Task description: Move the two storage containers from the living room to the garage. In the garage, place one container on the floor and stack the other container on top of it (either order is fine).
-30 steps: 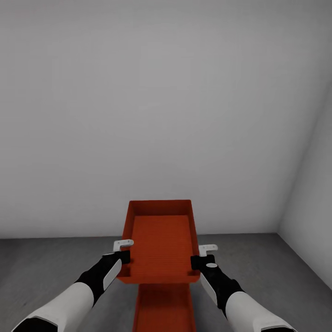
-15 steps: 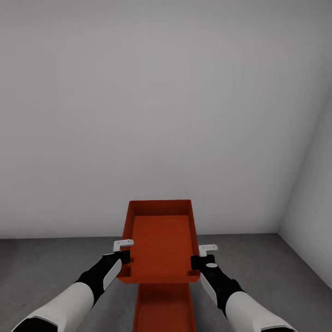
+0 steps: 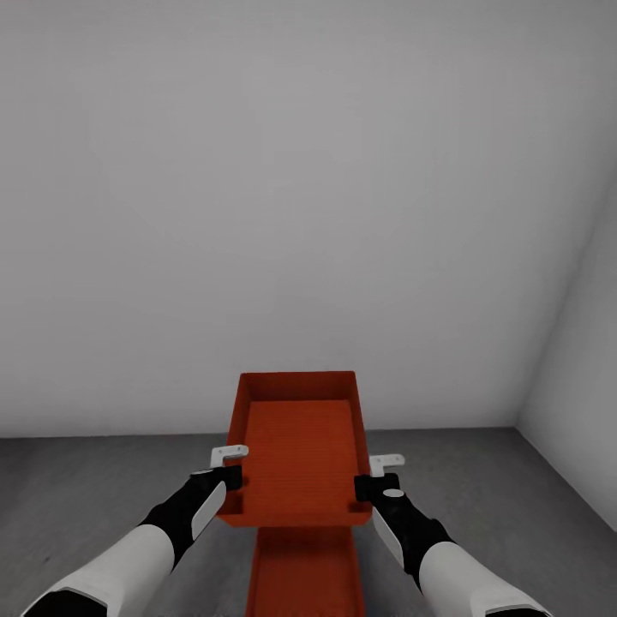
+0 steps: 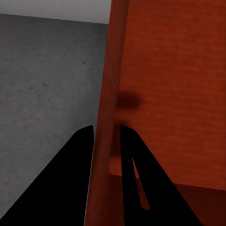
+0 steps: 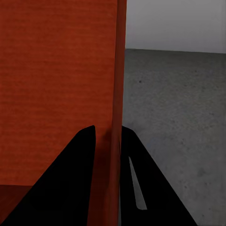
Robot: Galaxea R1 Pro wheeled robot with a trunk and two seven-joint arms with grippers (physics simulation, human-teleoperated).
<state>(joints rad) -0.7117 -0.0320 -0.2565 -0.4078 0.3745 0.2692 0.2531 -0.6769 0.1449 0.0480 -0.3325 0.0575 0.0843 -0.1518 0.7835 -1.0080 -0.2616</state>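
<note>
Two orange-red storage containers show in the head view: the upper container [image 3: 296, 450] is held up in the air with its long axis running straight away from the robot toward the white back wall [image 3: 283, 197], open top up. The lower container [image 3: 302, 572] lies on the grey concrete floor [image 3: 86, 480] directly beneath and nearer the robot, long axis the same way. The left gripper [image 3: 230, 467] clamps the upper bin's left wall, the right gripper [image 3: 375, 476] its right wall, both near the close end. A side wall [image 3: 583, 403] meets the back wall at a corner to the right; nothing stands between the bins

In the left wrist view, the left gripper [image 4: 104, 136] has its black fingers [image 4: 80, 155] either side of the bin's wall, closed on it, floor beyond

In the right wrist view, the right gripper [image 5: 108, 136] pinches the opposite wall likewise, with mottled floor and white wall behind
</note>
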